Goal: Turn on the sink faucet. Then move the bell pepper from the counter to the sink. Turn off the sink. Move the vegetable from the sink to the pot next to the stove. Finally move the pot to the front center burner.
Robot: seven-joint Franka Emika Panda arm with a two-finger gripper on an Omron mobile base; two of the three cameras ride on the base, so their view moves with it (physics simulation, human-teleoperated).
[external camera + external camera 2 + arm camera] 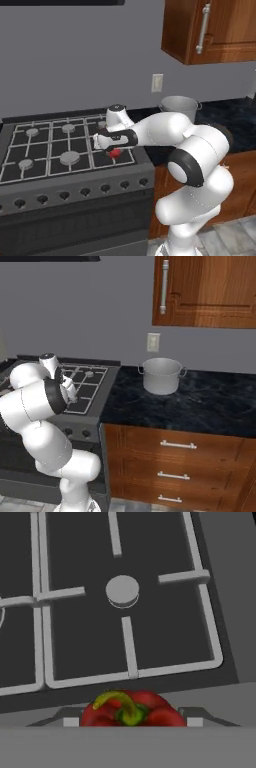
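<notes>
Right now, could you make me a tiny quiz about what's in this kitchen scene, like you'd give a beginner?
1. True or false: the red bell pepper sits between the fingers of the tool.
2. Where does the pot stand? A on a burner; B on the dark counter beside the stove; C on the floor.
3. Fill in: the pepper hangs over the stove's ____ grate.

Key: 1 true; 2 B; 3 right.

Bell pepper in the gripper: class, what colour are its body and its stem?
The bell pepper has a red body and a green stem, best seen in the hand view.
</notes>
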